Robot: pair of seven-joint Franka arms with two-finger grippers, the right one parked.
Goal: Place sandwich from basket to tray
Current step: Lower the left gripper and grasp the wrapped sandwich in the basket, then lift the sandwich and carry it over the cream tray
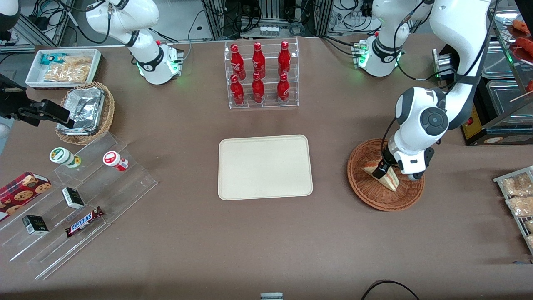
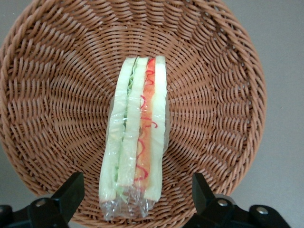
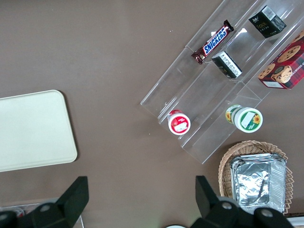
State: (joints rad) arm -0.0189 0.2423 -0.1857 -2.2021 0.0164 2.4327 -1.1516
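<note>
While hovering low over the basket [image 1: 385, 175], gripper [image 1: 382, 171] spread wide, one finger [image 2: 69, 192] on each flank of the sandwich [image 2: 135, 137], gripping nothing yet. Sandwich wrapped in clear film, lying in the middle of the reddish-brown wicker bowl, cut edge up, showing pale bread, green and red-orange layers. From the front, seen as a pale wedge [image 1: 381, 176] under the wrist.

To do this step well, probably: lower straight down, keep the wedge centred between the fingers, close gently on the flat bread faces, not the soft filling edge. Too hard a squeeze likely to crush the bread; slippery film likely to let it slide. Lift clear of the basket rim before travelling sideways.

Tray [image 1: 265, 166] cream-beige, bare, well apart from the basket, toward the parked arm's end.

Brown table [image 1: 266, 241] all around. Clear rack of red bottles [image 1: 261, 75] farther from the front camera than the tray. Toward the parked arm's end: tan basket with foil container [image 1: 85, 112], white bin of snack packets [image 1: 62, 66], clear stepped stand [image 1: 79, 208] with a Snickers bar [image 1: 84, 221] and small boxes.
</note>
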